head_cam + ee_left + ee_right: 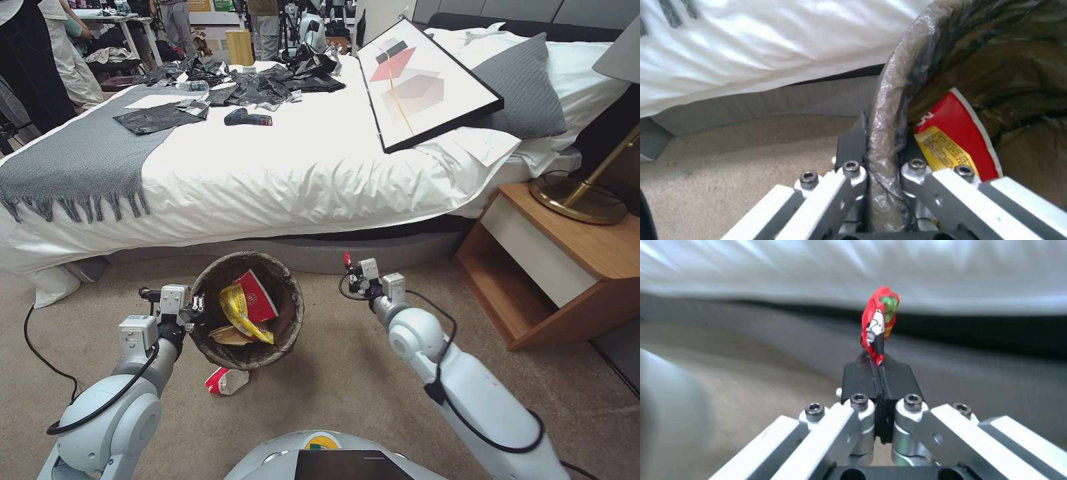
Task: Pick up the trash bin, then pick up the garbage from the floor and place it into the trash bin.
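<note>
Your left gripper [882, 156] pinches the rim of the round bag-lined trash bin [247, 310]. Your right gripper [880, 365], beside it, squeezes a small red wrapper [878, 323]. Let go early and it drops on the tan carpet [347, 373].

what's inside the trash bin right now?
In the trash bin: a red carton, a yellow wrapper and a tan scrap. Anything beneath them is covered.

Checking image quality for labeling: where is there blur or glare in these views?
Right wrist view: bedding and floor smeared, red wrapper in the right gripper sharp. Left wrist view: sheet glares white, trash bin rim fairly crisp. Head view: sharp, edges bowed.
</note>
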`<state>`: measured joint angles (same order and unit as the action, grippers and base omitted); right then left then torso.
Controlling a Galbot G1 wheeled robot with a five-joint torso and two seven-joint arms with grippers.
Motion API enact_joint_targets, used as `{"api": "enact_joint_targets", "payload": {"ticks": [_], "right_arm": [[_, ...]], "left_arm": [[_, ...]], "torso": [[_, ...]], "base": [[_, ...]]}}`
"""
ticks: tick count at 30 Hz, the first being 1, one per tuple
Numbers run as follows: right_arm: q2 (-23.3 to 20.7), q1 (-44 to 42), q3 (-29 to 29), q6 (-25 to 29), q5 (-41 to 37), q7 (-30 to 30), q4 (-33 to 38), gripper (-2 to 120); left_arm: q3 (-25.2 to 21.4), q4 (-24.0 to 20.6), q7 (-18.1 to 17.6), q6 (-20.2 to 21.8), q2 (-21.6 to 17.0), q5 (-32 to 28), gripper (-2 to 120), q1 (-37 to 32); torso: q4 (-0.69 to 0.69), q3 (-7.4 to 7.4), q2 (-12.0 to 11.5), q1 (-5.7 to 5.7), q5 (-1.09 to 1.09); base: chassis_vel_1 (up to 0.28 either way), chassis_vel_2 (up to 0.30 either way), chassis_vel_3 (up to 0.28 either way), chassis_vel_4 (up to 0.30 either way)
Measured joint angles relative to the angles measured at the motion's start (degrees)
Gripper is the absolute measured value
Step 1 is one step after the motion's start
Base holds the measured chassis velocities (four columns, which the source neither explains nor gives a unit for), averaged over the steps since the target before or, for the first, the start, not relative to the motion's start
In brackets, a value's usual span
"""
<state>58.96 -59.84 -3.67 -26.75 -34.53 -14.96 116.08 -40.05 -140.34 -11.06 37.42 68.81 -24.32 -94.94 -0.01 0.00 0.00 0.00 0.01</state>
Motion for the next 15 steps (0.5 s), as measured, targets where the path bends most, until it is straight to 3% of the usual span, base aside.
{"api": "enact_joint_targets", "payload": {"ticks": [7, 15], "right_arm": [[-3.5, 1.1, 1.2, -0.2, -3.9, 1.5, 9.6, 0], [-7.7, 3.3, 3.2, -1.3, -8.3, 8.6, 16.9, 0]], "left_arm": [[0.3, 0.3, 0.0, 0.0, -0.2, 0.0, 3, 0.1], [0.4, 0.3, -0.1, 0.1, -0.6, 0.0, 3, 0.1]], "torso": [[0.02, 0.00, 0.0, 0.00, 0.00], [0.01, 0.00, 0.0, 0.00, 0.00]], "base": [[0.000, 0.000, 0.000, 0.000], [0.000, 0.000, 0.000, 0.000]]}}
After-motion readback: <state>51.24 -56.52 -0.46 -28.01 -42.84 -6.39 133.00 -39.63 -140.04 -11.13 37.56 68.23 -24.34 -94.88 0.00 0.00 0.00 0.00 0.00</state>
